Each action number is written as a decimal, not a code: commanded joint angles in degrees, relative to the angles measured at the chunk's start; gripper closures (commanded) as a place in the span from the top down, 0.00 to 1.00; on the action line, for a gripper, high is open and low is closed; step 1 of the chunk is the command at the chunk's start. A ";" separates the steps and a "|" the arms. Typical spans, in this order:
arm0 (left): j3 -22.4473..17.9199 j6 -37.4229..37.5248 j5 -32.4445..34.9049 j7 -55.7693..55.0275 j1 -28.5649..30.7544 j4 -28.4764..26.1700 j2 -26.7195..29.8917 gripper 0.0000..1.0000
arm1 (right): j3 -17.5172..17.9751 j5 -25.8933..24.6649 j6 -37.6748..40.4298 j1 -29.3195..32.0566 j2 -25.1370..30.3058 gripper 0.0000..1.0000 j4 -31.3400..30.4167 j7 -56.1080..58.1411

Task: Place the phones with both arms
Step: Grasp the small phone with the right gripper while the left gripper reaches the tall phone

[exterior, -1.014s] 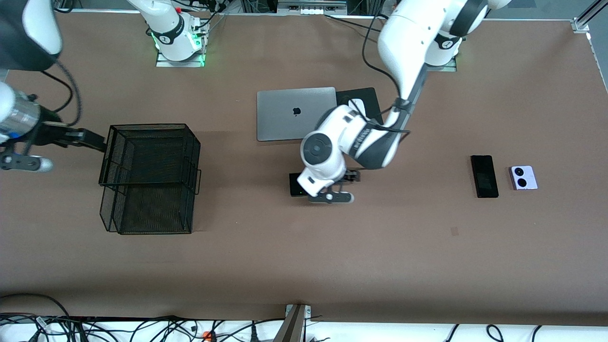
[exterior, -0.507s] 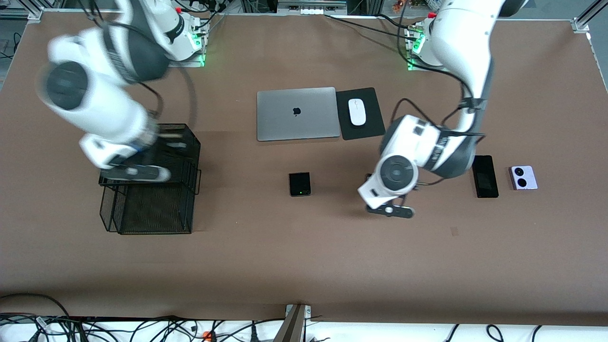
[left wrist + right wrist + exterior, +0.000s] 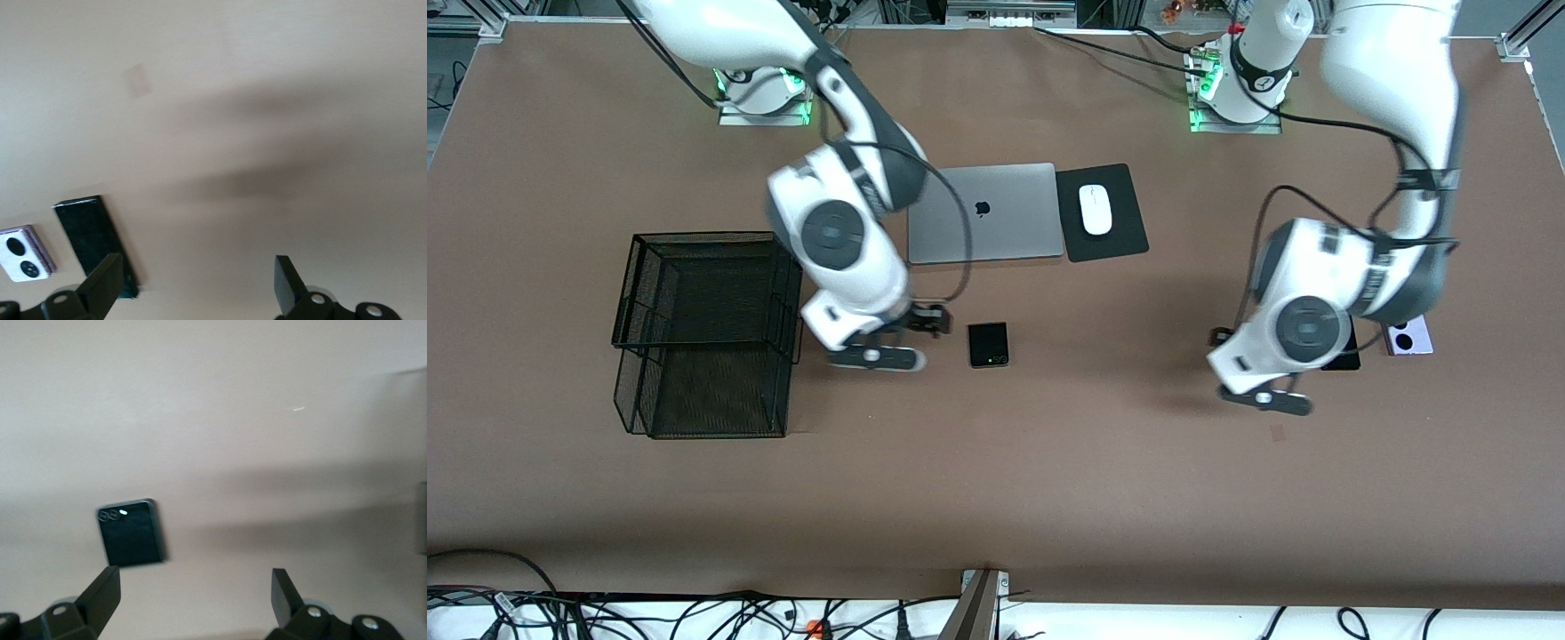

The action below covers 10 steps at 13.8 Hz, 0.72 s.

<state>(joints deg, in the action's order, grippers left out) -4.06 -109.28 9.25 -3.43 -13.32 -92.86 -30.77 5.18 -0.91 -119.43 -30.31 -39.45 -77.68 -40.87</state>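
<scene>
The small black flip phone (image 3: 988,345) (image 3: 131,533) lies flat in the middle of the table. My right gripper (image 3: 929,320) (image 3: 193,590) hovers open just beside it, toward the right arm's end, with nothing between its fingers. The long black slab phone (image 3: 1347,360) (image 3: 90,240) is mostly covered by the left arm in the front view. The lilac-white flip phone (image 3: 1412,340) (image 3: 23,253) lies beside it, toward the left arm's end of the table. My left gripper (image 3: 1218,339) (image 3: 195,283) hangs open and empty over bare table beside the slab phone.
A black wire basket (image 3: 704,236) stands toward the right arm's end of the table. A shut grey laptop (image 3: 983,213) and a white mouse (image 3: 1096,209) on a black pad (image 3: 1125,236) lie farther from the front camera than the phones.
The right arm swung from over the basket to beside the black flip phone. The left arm moved away from that phone to the slab phone. Both grippers stayed open.
</scene>
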 commanded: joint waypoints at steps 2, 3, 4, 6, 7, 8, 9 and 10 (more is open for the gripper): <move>0.90 -4.71 1.21 0.62 4.61 -6.80 3.61 1.00 | -0.69 -0.76 -8.44 -4.93 -8.17 1.00 2.89 -4.57; 0.90 -5.50 1.21 0.44 5.92 -7.42 3.70 1.00 | -0.78 -1.72 -9.15 -5.55 -9.23 1.00 2.89 -4.31; 0.99 -7.16 1.21 0.44 7.42 -9.34 4.49 1.00 | -0.78 -3.04 -9.85 -5.82 -10.20 1.00 2.89 -4.04; 1.25 -14.78 1.21 0.62 10.84 -15.65 6.77 1.00 | -0.78 -4.36 -11.61 -6.43 -11.26 1.00 2.89 -2.91; 1.34 -18.31 1.13 0.70 12.25 -18.56 7.48 1.00 | -0.78 -4.63 -12.23 -6.61 -11.96 1.00 2.89 -1.68; 1.43 -20.60 1.04 0.70 13.66 -20.41 7.92 1.00 | -0.87 -5.59 -12.67 -7.48 -12.57 1.00 2.89 -0.71; 1.43 -21.76 0.78 0.70 14.54 -21.39 8.01 1.00 | -0.87 -6.38 -13.02 -8.01 -12.93 1.00 2.89 -0.70; 1.43 -22.99 0.77 0.70 15.51 -22.27 8.01 1.00 | -0.87 -6.48 -13.11 -8.02 -13.11 1.00 2.89 -0.61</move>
<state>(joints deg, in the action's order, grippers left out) -3.75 -129.41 9.25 -2.97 0.05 -110.35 -26.09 4.89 -5.99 -132.14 -37.06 -51.05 -76.69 -42.15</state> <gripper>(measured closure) 0.000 0.000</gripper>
